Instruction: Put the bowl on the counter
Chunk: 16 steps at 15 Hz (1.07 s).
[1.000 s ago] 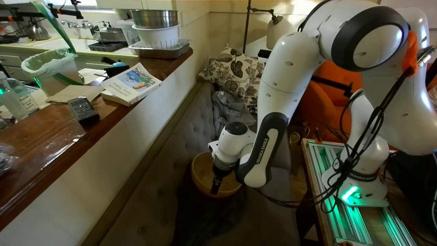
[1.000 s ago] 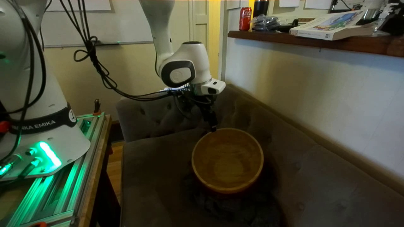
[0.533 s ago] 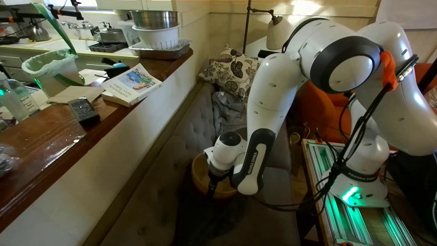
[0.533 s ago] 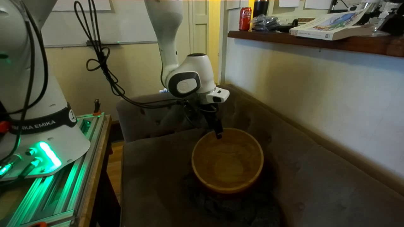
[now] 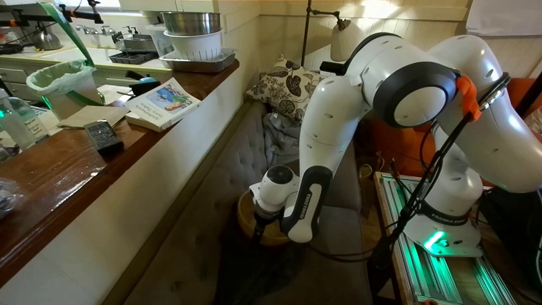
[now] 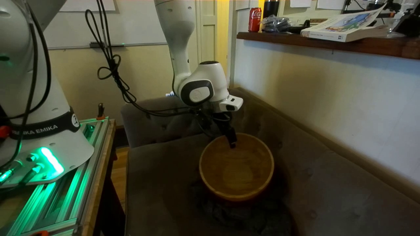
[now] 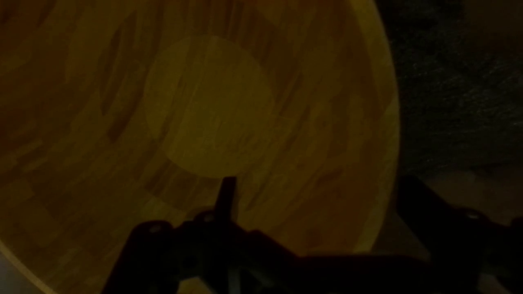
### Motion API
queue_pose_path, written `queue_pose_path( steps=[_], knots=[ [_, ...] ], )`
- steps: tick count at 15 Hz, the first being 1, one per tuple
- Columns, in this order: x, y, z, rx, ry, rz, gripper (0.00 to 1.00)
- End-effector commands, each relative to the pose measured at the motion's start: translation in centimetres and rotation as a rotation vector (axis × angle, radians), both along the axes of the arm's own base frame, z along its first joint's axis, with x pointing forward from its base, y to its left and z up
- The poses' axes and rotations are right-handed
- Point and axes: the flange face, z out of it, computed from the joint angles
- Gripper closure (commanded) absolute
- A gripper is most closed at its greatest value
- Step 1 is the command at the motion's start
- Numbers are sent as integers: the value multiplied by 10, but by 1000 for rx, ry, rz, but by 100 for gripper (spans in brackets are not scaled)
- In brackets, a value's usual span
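Red can point(image 6: 255, 19), book point(image 5: 164, 103), patterned pillow point(image 5: 289, 86)

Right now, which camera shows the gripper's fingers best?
The wrist view: both fingers of the gripper show, dark but clearly apart, one over the inside of the bowl, the other just outside it. In both exterior views, the gripper is a small dark shape against the bowl, and I can't tell its fingers apart.

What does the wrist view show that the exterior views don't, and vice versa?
Only the wrist view: the tool spread open above the bowl, one finger over its inside, the other finger beyond its rim.
Only the exterior views: the counter and the book on it.
Shared: the bowl and the tool, though whether they touch can't be told.
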Motion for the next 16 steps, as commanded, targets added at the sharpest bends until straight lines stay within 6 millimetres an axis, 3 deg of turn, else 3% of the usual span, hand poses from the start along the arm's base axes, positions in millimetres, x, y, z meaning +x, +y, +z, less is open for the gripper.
queue_pose_path(
  steps=[1, 5, 6, 8, 16],
  knots=[
    [0, -1, 0, 1, 0, 0, 0],
    [0, -1, 0, 1, 0, 0, 0],
    [1, -1, 0, -6, -9, -7, 25],
    [1, -1, 0, -3, -10, -7, 34],
    [-1, 4, 2, -4, -6, -4, 92]
  ],
)
